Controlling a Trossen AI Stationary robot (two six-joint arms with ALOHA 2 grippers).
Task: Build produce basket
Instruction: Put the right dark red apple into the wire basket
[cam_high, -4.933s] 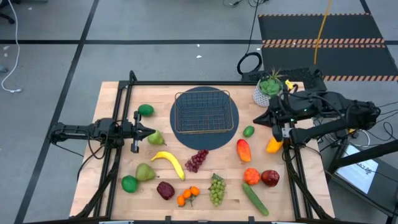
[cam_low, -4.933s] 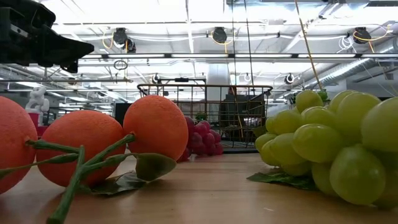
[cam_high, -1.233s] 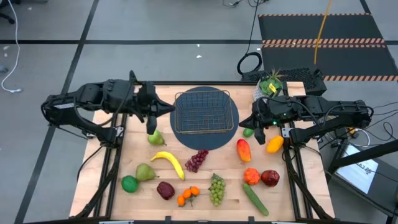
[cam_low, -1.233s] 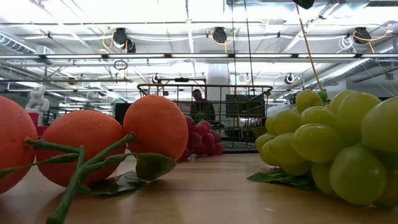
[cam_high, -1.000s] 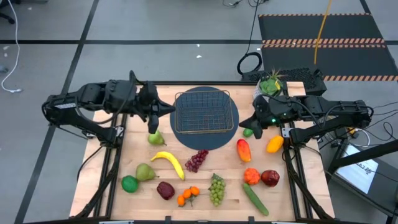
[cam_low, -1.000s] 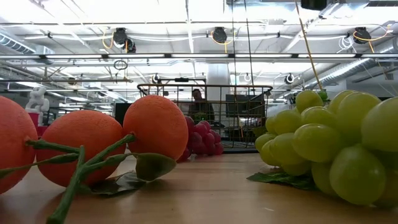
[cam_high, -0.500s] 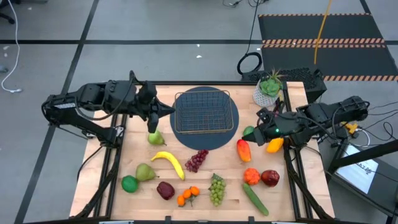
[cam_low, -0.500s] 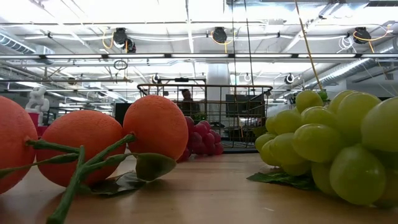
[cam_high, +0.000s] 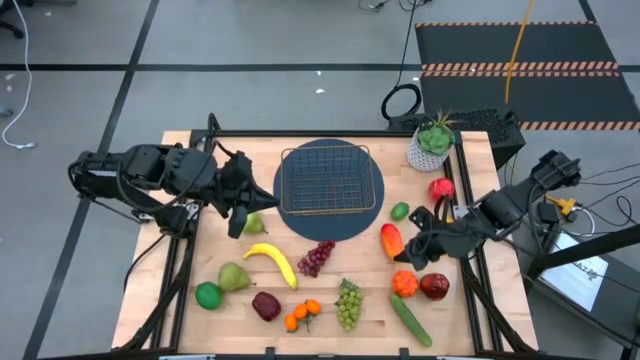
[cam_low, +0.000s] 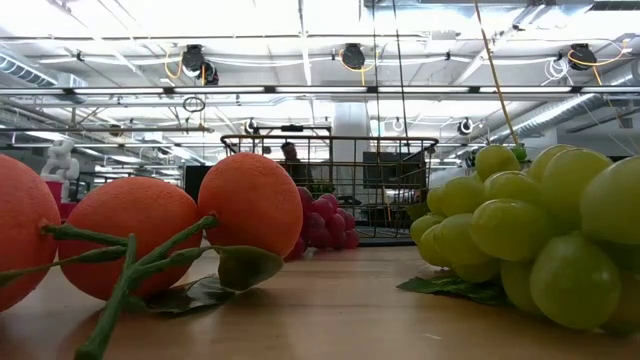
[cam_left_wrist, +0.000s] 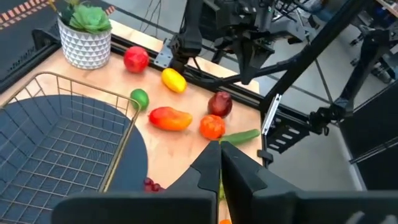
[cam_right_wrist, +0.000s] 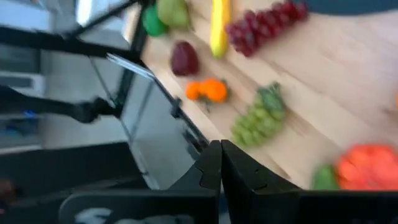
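Note:
The wire basket (cam_high: 331, 178) sits on a round dark mat (cam_high: 330, 226) at the table's far middle. It also shows in the left wrist view (cam_left_wrist: 62, 143). Produce lies loose on the wood around it. My left gripper (cam_high: 237, 226) is shut and empty, just left of a green pear (cam_high: 256, 223) at the mat's left. My right gripper (cam_high: 412, 250) is shut and empty, between the mango (cam_high: 391, 241) and the orange pepper (cam_high: 404, 283). Its shut fingertips show in the right wrist view (cam_right_wrist: 217, 149), and the left gripper's in the left wrist view (cam_left_wrist: 219, 150).
Near the front lie a banana (cam_high: 272, 262), purple grapes (cam_high: 317, 257), green grapes (cam_high: 348, 303), oranges (cam_high: 302, 315), a cucumber (cam_high: 410, 320) and a dark red apple (cam_high: 434, 287). A lime (cam_high: 400, 211) and a red apple (cam_high: 441, 188) lie right of the mat. A potted plant (cam_high: 432, 145) stands far right.
My right arm has swung from beside the potted plant toward the table's near edge. Its gripper has moved from the lime to between the mango and the orange pepper, uncovering the red apple. My left gripper has risen, beside the green pear.

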